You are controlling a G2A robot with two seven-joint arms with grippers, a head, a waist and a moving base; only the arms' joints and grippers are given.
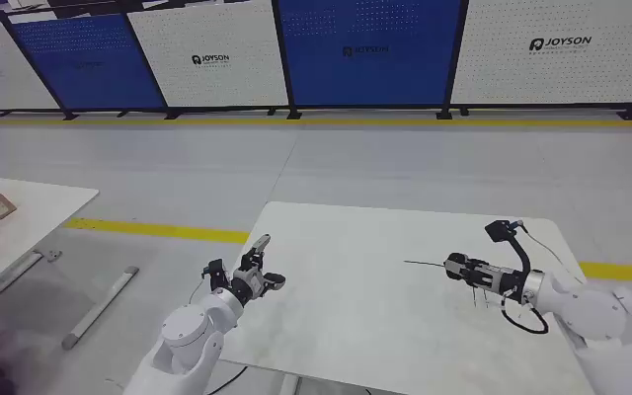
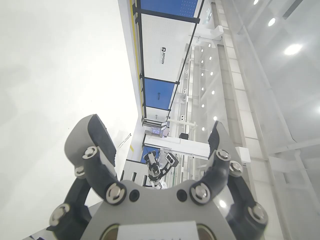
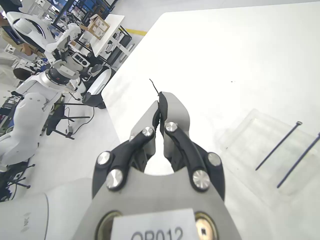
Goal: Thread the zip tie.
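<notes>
While my left tool hangs spread and empty at the table's left edge, the zip tie juts leftward above the table from my right tool. That tool's jaws are pressed together on it, well apart from the left one. I judge the tie feather-light, slick and whippy. Its free tail will wobble, so I'd grip close to the end being threaded.

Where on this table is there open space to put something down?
The wide middle of the table is bare, between the left gripper at its edge and the zip tie held in the right gripper. It is crowded near the right gripper, where the clear tray holds two spare ties.
</notes>
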